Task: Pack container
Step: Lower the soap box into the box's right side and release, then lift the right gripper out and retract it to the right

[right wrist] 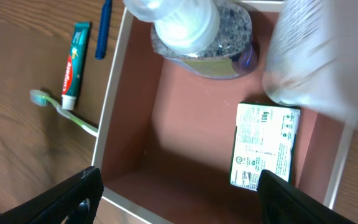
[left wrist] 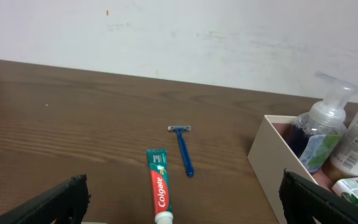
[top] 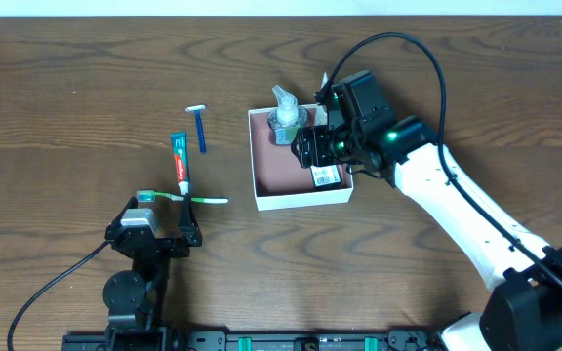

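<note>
Right gripper [top: 317, 146] hovers over the container [top: 301, 201], jaws spread wide, nothing between them. It's a square white-walled box with a matte reddish floor, right of centre on the wood-grain table [top: 66, 97]. The wrist view bares a flat printed carton [right wrist: 265, 146] beside a clear pump bottle [right wrist: 197, 37]; overhead, the gripper half-hides it. Left gripper [top: 154, 234] gapes wide, empty.

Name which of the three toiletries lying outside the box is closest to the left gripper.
The toothbrush: it lies crosswise just ahead of the left gripper, while the toothpaste and blue razor sit farther off.
</note>
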